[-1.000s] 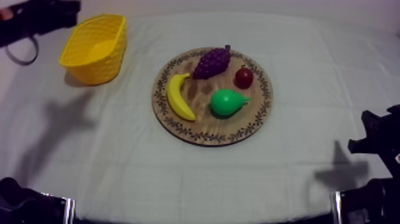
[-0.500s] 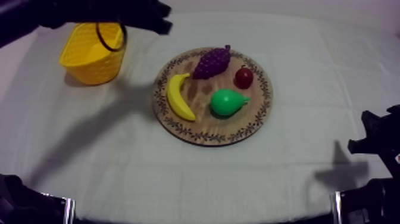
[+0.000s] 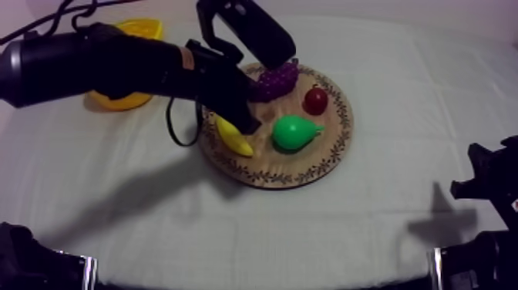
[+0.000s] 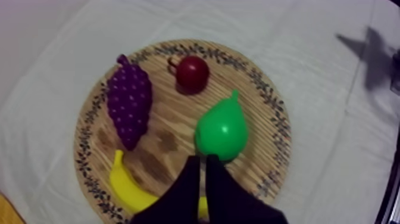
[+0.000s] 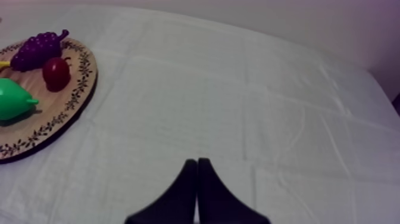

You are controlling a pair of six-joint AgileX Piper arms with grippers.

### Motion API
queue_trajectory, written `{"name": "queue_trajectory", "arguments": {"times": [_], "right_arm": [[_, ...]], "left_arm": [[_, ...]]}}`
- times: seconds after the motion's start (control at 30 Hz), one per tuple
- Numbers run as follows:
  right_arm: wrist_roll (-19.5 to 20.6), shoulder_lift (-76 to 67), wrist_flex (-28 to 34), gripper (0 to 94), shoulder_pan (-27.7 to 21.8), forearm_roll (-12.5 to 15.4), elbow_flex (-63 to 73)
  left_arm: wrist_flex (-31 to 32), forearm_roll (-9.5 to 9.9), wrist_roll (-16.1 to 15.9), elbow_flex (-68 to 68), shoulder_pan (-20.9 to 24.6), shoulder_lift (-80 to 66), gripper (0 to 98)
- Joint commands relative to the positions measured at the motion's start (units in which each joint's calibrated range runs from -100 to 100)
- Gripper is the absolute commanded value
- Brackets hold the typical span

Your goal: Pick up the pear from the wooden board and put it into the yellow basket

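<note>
The green pear (image 3: 295, 132) lies on the round wooden board (image 3: 333, 146), right of the middle. My left arm reaches in from the upper left, across the yellow basket (image 3: 123, 100), which it largely hides. My left gripper (image 3: 250, 122) hovers over the board between the banana (image 3: 233, 139) and the pear. In the left wrist view its fingers lie together as a narrow wedge, and the left gripper (image 4: 201, 159) stops just short of the pear (image 4: 222, 131), holding nothing. My right gripper (image 5: 197, 162) is shut over bare cloth, far right of the board (image 5: 65, 101).
Purple grapes (image 3: 277, 79) and a small red fruit (image 3: 315, 100) sit at the far side of the board, close behind the pear. The right arm (image 3: 493, 185) rests at the table's right edge. Open cloth lies in front of and right of the board.
My left arm has swung from the upper left corner, over the basket, out above the board beside the pear. The fruit and the right arm have not moved.
</note>
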State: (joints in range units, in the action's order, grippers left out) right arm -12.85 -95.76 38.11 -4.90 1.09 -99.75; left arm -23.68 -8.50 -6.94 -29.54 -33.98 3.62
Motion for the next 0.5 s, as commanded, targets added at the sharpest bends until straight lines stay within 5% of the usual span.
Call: {"name": "queue_trajectory", "arguments": {"times": [0.0,0.27,0.47], "right_arm": [[0.03,0.01,-0.04,0.3,0.00,0.01,-0.03],[0.03,0.01,-0.04,0.3,0.00,0.01,-0.03],[0.03,0.01,-0.04,0.3,0.00,0.01,-0.03]], "left_arm": [[0.22,-0.12,0.21,-0.44,-0.20,0.02,10.3],[2.76,-0.30,-0.74,-2.86,-1.37,-0.37,63.6],[3.65,0.37,-0.68,-4.21,-1.70,-0.45,74.4]]}}
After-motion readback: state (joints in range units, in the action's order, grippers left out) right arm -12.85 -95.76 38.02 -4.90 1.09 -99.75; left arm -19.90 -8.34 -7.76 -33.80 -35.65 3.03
